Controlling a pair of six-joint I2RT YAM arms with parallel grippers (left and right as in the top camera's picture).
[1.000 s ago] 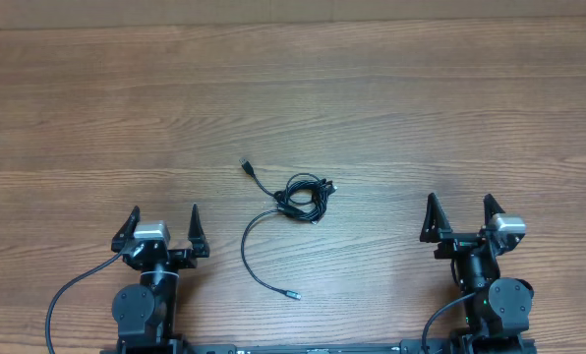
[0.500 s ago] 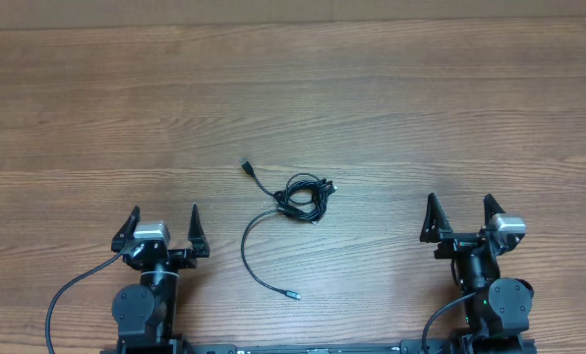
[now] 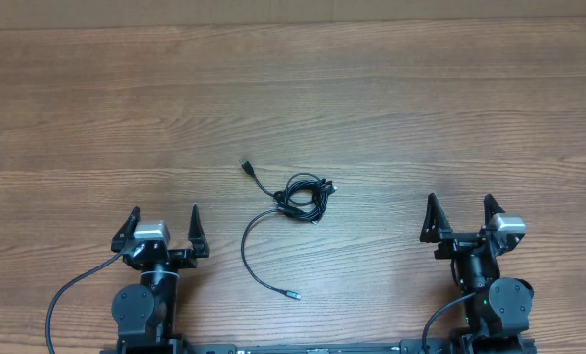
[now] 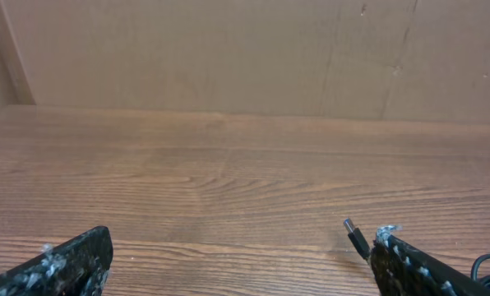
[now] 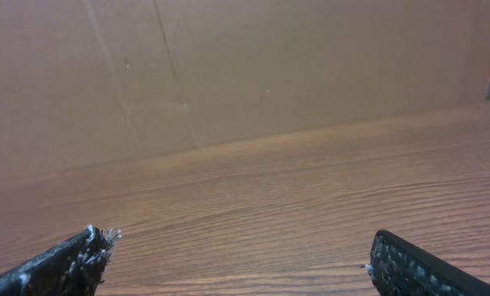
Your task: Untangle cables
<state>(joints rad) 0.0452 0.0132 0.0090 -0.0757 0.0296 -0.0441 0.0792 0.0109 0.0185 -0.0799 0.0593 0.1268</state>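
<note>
Near edge of wooden surface [image 3: 391,108]: left hand [image 3: 164,214] at lower left, fingers spread wide, pinching nothing. Same for right hand [image 3: 459,202] at lower right: spread wide, empty. Both hands pointing toward far edge, well apart from each other. Between them, closer to left hand but touching neither: cables [image 3: 291,208], thin and black, lying flat on the wood. Nearest part a silvery tip [image 3: 293,294], set back behind the line of the fingertips. From there a long loose curve bending left, then up into a small tangled knot [image 3: 304,197] of loops at mid-surface. Out of knot toward far left, a short run ending in a black plug [image 3: 244,162]. From left wrist camera: that plug just beside the right-side finger [image 4: 430,267], contact not discernible; a bit of loop at lower right corner. From right wrist camera: bare wood between the fingers. Beyond far edge: plain brown wall [image 4: 228,57].
</note>
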